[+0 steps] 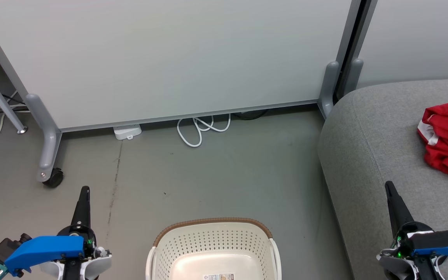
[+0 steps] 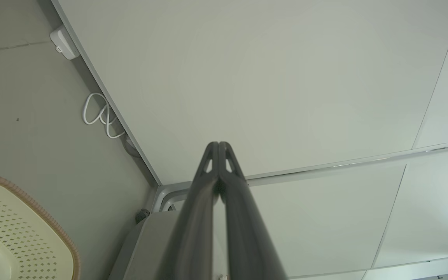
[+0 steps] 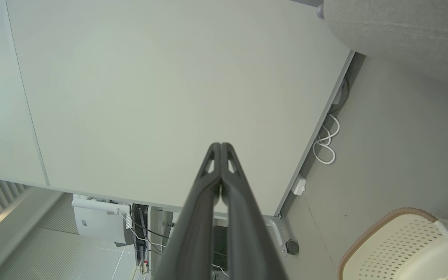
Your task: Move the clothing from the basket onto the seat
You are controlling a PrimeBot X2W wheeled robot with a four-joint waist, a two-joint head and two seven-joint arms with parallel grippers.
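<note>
On the seat (image 1: pixel 364 155) at my right the clothing (image 1: pixel 447 140) sits heaped; basket (image 1: pixel 212 221) floor looks bare where I see it. Left claw (image 1: pixel 85 191) and right claw (image 1: pixel 389 186) are both pinched together, empty. Risk: basket's near part is cropped, so I could miss a garment.

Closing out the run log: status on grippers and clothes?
Shut and empty: left gripper, right gripper. Red clothing lies on the sofa; visible part of basket holds no clothes. Nothing in the way.

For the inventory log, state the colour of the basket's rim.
Brown, woven-look rim on a cream-white perforated basket; clearest in the head view.
</note>
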